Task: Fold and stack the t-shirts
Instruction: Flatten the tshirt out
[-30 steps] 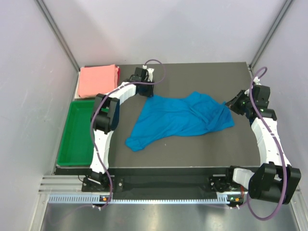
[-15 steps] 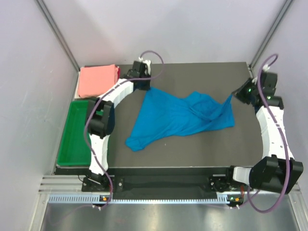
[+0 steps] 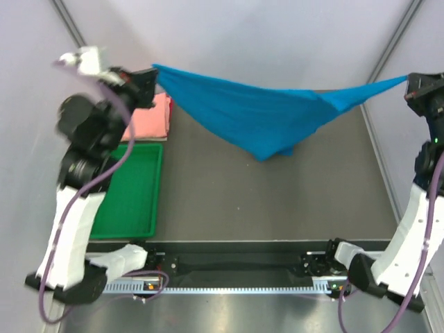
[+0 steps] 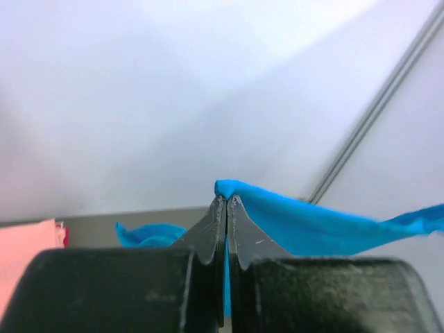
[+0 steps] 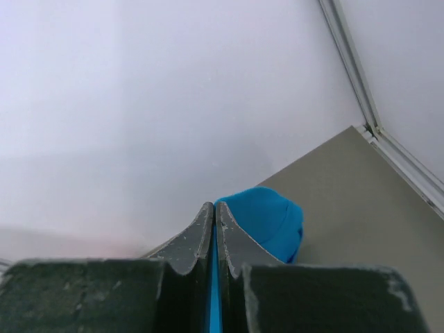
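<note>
- The blue shirt (image 3: 257, 114) is held up in the air and pulled wide from side to side.
- Its left end is pinched by the left gripper (image 3: 151, 78), high up at the back left.
- Its right end is pinched by the right gripper (image 3: 409, 84), far over on the right.
- The middle of the shirt is let hang down in a point over the table (image 3: 277, 201).
- The pink shirt (image 3: 154, 121) is laid folded at the back left, partly hidden by the left arm.
- The green tray (image 3: 135, 194) is set just in front of the pink shirt.
</note>
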Controlling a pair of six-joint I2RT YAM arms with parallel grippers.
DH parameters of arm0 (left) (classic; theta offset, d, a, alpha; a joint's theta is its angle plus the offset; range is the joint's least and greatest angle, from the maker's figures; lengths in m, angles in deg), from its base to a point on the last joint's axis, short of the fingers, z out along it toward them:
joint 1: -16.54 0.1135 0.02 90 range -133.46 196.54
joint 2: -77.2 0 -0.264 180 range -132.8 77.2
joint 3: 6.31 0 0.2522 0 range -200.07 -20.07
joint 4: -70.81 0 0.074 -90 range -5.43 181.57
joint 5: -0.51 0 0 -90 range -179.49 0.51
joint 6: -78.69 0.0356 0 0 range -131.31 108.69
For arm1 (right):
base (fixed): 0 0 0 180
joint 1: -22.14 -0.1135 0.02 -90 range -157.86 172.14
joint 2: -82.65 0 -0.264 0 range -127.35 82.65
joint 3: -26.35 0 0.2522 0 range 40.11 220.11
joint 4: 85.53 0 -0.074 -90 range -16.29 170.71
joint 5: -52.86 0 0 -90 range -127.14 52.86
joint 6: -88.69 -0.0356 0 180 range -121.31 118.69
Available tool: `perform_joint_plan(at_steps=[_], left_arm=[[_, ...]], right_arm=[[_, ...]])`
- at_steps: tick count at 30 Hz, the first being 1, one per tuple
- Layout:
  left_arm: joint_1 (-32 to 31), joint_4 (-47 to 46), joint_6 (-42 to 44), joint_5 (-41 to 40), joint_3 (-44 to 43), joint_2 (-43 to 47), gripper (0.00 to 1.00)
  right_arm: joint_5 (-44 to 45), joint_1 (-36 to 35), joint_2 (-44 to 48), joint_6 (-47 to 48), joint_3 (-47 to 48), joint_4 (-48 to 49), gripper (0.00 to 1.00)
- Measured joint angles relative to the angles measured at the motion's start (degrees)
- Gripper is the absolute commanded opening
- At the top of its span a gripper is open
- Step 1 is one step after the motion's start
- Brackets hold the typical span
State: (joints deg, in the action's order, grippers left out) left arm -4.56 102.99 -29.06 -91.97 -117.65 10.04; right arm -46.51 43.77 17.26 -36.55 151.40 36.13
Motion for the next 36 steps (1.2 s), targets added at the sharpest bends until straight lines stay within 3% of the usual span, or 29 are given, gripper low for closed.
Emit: perform_joint_plan(at_steps=[4, 9, 15, 20, 25, 30, 36], left_arm=[[0.0, -0.42, -2.58, 1.03, 4.94, 13.0, 0.0], [-0.02, -0.2, -6.21, 5.03, 8.07, 21.27, 0.0], [-0.02, 1.42, -8.2, 8.37, 8.9, 24.06, 0.0], [-0.02, 1.64, -7.63, 8.76, 10.84, 24.37, 0.0], [-0.02, -0.76, -6.16, 7.52, 16.35, 21.9, 0.0], [-0.02, -5.6, -6.12, 6.49, 24.79, 13.6, 0.0], [0.0, -8.15, -4.83, 2.29, 23.52, -4.39, 0.0]], right_arm=[[1.49, 0.02, 9.29, -0.68, -1.7, -1.6, 0.0], [5.2, -0.28, 18.08, -1.03, 2.67, -4.83, 0.0], [12.04, -2.38, 20.83, -1.05, 14.05, -6.43, 0.0], [15.37, -6.45, 22.12, -1.01, 11.58, -6.03, 0.0], [13.7, -7.54, 20.09, -0.81, -0.09, -3.96, 0.0], [10.6, -7.61, 10.1, -0.57, -11.61, 2.08, 0.0], [5.97, -7.65, -9.29, 0.42, -8.2, 6.67, 0.0]])
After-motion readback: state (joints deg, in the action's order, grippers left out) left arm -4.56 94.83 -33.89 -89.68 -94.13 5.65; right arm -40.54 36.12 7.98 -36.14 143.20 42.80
